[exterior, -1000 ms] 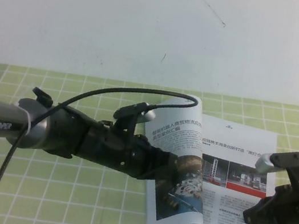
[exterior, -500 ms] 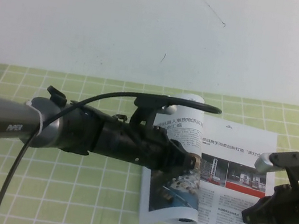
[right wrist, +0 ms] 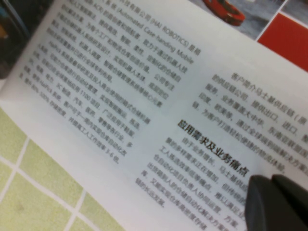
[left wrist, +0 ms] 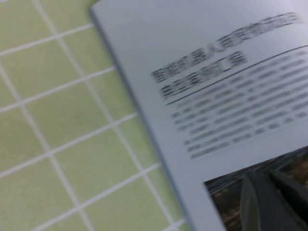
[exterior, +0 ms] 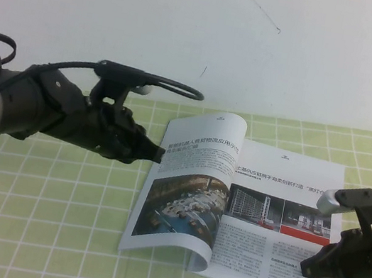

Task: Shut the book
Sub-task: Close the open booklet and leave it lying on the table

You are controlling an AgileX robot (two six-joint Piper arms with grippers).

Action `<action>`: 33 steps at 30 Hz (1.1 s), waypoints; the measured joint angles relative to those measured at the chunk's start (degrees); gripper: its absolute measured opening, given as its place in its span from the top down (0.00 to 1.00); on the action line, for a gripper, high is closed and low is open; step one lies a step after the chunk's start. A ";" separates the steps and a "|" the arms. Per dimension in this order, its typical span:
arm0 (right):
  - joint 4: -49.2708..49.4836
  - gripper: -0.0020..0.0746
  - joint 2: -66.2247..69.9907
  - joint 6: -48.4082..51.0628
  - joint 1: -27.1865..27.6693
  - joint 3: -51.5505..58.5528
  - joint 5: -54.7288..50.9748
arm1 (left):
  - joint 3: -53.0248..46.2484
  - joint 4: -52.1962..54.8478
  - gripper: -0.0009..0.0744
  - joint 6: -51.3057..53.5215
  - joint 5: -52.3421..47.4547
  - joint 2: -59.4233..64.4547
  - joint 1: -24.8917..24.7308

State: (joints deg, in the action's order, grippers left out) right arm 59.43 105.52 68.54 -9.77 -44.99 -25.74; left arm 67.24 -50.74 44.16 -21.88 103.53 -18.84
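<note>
On the book (exterior: pixel 262 196) rests closed right gripper (exterior: pixel 313 268); left gripper (exterior: pixel 157 153) beside, state unclear.

A green checked tablecloth (exterior: pixel 47 230) with white grid lines is covering the lower half of the frame, while a white wall (exterior: pixel 190 32) with a faint dark scratch (exterior: pixel 256 6) is filling the upper half.

The counter (exterior: pixel 43 215) is pale green, ruled into squares by white lines. One thing lies directly on it: an open book (exterior: pixel 266 218), right of the middle. Its right page lies flat, its left page arches up near the spine, and printed text and photographs face up.
</note>
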 joint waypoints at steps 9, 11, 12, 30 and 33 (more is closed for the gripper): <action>0.00 0.98 0.00 0.00 0.00 0.00 0.00 | 0.00 3.59 0.99 -7.21 1.91 9.28 2.72; 0.09 0.98 0.00 0.00 0.00 0.00 0.00 | 0.12 2.94 0.99 -7.60 1.78 10.82 2.23; 0.09 0.98 0.00 0.00 0.00 0.00 0.00 | 0.20 2.52 0.99 -7.74 1.67 10.92 2.06; 0.50 0.98 0.00 0.00 0.00 0.00 0.00 | 3.91 -18.28 0.99 0.83 -7.66 12.14 -12.63; 0.50 0.98 0.00 0.00 0.00 0.00 0.23 | 4.19 -30.22 0.99 10.62 -8.69 12.14 -13.94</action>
State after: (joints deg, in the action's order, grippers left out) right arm 59.93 105.52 68.54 -9.77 -44.99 -25.51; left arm 71.44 -80.96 54.78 -30.57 115.68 -32.78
